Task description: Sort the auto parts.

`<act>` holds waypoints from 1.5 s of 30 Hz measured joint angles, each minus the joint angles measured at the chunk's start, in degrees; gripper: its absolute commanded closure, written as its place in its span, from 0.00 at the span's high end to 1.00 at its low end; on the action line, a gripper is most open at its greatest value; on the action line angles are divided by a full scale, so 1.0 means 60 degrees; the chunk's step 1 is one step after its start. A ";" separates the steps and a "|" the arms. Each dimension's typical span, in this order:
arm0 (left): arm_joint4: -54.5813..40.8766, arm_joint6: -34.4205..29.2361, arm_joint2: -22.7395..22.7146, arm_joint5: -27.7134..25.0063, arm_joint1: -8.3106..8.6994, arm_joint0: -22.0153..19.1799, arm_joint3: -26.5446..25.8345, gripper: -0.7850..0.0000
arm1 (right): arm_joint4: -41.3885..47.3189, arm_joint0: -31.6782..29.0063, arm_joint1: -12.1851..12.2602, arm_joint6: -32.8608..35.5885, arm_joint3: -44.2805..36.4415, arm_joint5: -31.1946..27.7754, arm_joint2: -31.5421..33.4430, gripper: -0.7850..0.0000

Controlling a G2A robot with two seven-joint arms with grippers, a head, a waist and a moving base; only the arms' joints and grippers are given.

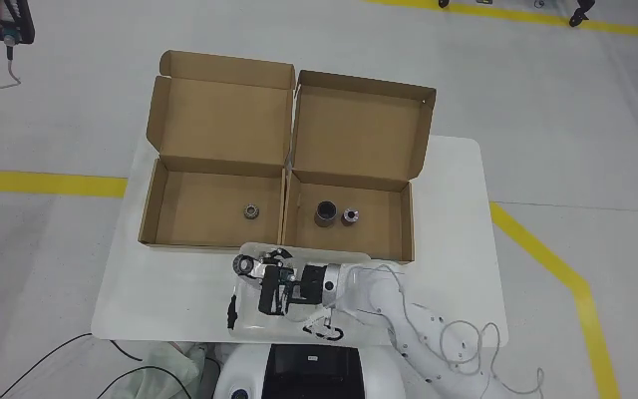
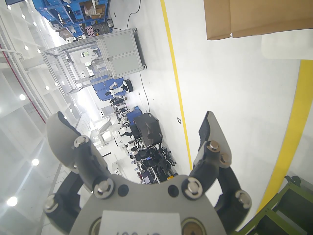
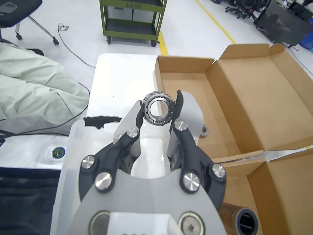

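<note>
My right gripper (image 3: 158, 110) is shut on a steel roller bearing (image 3: 158, 111), holding it by its sides above the clear plastic tray (image 3: 71, 135). In the top view this gripper (image 1: 244, 265) and the bearing (image 1: 242, 264) hang over the tray's far left corner (image 1: 249, 249), just in front of the left cardboard box (image 1: 169, 214). That box holds one small bearing (image 1: 251, 210) (image 3: 203, 130). The right box (image 1: 399, 224) holds a dark cylinder (image 1: 326, 212) (image 3: 244, 217) and a small metal part (image 1: 349, 215). My left gripper (image 2: 133, 121) is open and holds nothing, aimed past the box flaps (image 2: 256, 5) toward the room.
Both boxes stand open on the white table (image 1: 449, 199) with their lids folded back. A dark item (image 3: 102, 120) lies in the tray. Pale green cloth (image 3: 31, 84) is heaped beside the table. A green cart (image 3: 133, 8) stands on the floor beyond.
</note>
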 measured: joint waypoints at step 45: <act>0.0000 0.0000 0.0000 0.0000 0.0000 0.0000 0.0000 1.00 | 0.0360 0.0998 -0.0298 -0.2982 0.0021 0.1839 0.0562 0.00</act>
